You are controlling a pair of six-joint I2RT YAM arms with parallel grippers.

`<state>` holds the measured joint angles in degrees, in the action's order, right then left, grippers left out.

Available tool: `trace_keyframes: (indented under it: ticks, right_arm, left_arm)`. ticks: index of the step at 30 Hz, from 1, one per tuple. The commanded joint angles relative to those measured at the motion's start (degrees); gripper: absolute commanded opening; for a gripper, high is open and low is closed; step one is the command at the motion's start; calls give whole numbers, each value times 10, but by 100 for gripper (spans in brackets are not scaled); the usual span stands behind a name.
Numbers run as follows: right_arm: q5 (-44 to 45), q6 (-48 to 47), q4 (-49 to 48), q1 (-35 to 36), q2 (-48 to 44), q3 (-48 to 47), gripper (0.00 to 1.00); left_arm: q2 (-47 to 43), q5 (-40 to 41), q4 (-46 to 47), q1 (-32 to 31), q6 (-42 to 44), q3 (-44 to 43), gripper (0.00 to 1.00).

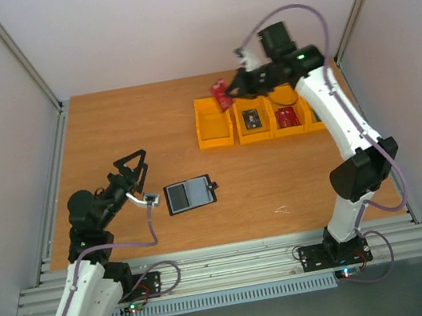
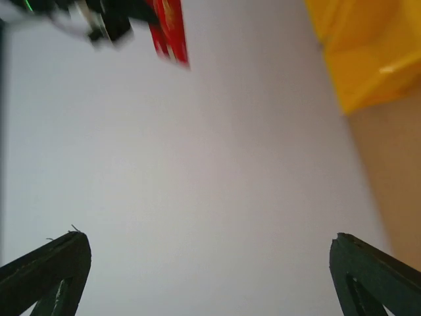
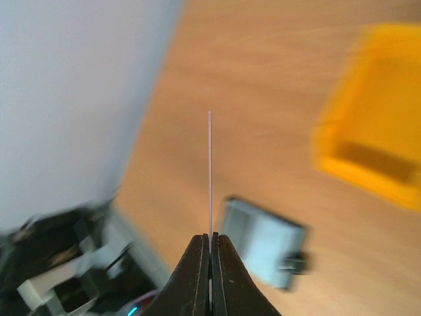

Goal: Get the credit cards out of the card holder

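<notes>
My right hand [image 3: 210, 245] pinches a red card [image 1: 221, 94] beside a yellow bin [image 1: 215, 134], presumably to drop it in, while my left hand [image 1: 133, 165] hangs wide open near the open wallet [image 1: 190, 195].

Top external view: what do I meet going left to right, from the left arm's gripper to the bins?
Left gripper (jaws open), open card holder, leftmost yellow bin, yellow bin with a dark card, yellow bin with a red card. Left out: the held red card in the right gripper, overlapping the leftmost bin.
</notes>
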<state>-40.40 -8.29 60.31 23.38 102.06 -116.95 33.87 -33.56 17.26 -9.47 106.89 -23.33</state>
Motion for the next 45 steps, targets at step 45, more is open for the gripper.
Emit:
trace_keyframes:
  ticks: [45]
  right_arm:
    - [240,-160,81,-289,342,-75,6]
  left_arm:
    - [-10,257,-395,33,-1035,-44,99]
